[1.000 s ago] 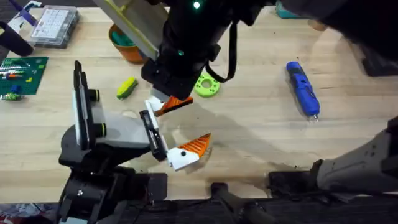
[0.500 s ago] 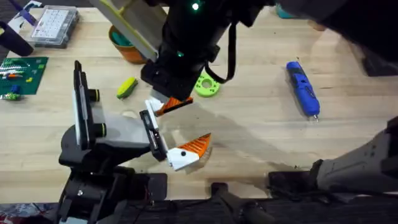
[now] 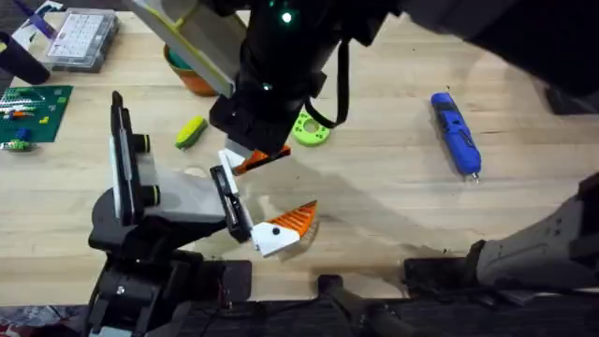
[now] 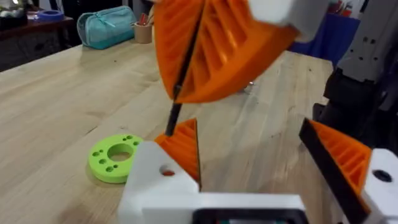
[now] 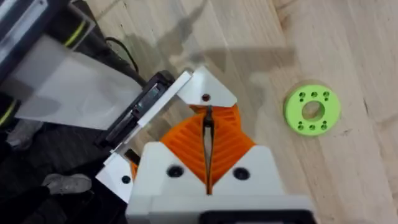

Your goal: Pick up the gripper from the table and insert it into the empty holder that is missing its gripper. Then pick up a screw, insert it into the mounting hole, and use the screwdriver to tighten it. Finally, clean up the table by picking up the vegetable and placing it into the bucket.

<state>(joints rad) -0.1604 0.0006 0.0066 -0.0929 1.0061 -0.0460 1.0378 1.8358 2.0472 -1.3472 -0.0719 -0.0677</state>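
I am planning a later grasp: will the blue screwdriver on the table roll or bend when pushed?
The screwdriver looks like a rigid plastic pen, so it probably will not bend. Its rounded body, lying flat on the table, may roll if nudged sideways.

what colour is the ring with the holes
Bright green ring; the right wrist view shows it best, lying flat on the table.

Blue screwdriver (image 3: 456,133) flat on table (image 3: 393,187)

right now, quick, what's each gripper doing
left gripper: open, holding nothing
right gripper: shut on a screw
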